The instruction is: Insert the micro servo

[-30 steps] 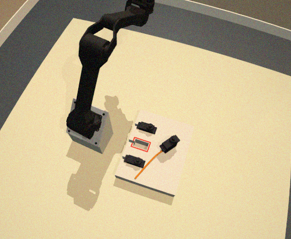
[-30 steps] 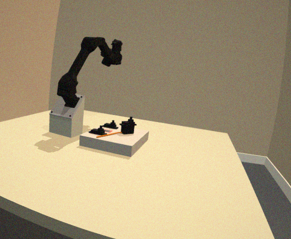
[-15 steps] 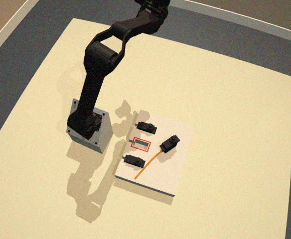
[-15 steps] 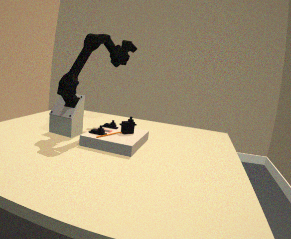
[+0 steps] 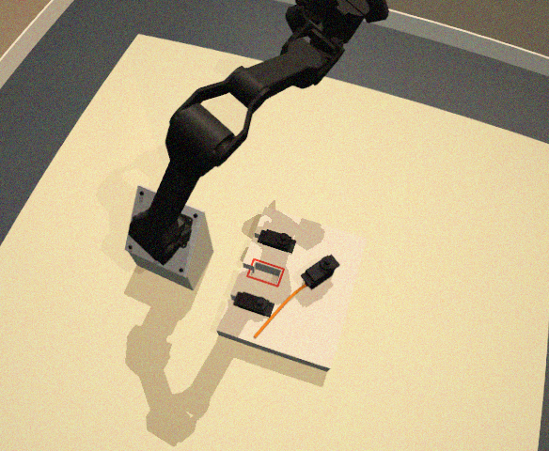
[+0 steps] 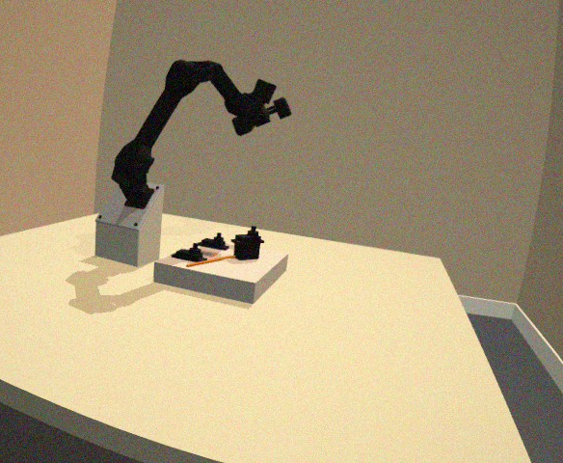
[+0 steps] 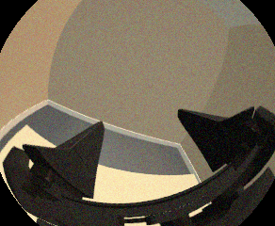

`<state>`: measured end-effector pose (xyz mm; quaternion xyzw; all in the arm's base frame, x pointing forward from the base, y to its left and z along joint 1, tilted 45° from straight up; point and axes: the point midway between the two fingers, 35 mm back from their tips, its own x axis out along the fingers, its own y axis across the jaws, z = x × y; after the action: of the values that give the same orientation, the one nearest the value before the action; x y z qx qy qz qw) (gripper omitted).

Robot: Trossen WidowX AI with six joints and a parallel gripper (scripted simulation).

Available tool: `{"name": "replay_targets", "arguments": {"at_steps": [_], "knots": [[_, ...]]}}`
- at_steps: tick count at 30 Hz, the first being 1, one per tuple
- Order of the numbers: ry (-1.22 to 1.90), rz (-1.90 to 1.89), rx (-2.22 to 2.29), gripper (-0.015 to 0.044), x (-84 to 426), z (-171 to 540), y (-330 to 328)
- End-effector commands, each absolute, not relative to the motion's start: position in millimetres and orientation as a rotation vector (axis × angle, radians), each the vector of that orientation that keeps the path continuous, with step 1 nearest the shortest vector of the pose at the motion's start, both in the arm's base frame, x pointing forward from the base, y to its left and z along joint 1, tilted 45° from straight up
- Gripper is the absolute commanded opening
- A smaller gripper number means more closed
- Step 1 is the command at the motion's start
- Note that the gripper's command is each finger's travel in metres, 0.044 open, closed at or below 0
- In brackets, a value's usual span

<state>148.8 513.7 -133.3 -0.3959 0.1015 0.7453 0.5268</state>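
The loose servo [image 5: 320, 271] stands on the deck [image 5: 333, 320] beside the red-marked pocket [image 5: 264, 272]; high above it, the gripper [image 6: 264, 107] gapes wide, holding nothing.
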Motion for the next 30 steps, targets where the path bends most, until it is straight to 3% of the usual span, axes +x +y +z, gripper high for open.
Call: {"name": "replay_targets", "arguments": {"at_steps": [1, 16, 30], "knots": [[0.368, 1.688, -0.978, 0.044, 173, -138, 492], [0.813, 1.286, -1.081, 0.044, 252, -138, 386], [1.192, 0.878, -1.171, 0.044, 291, -117, 259]]}}
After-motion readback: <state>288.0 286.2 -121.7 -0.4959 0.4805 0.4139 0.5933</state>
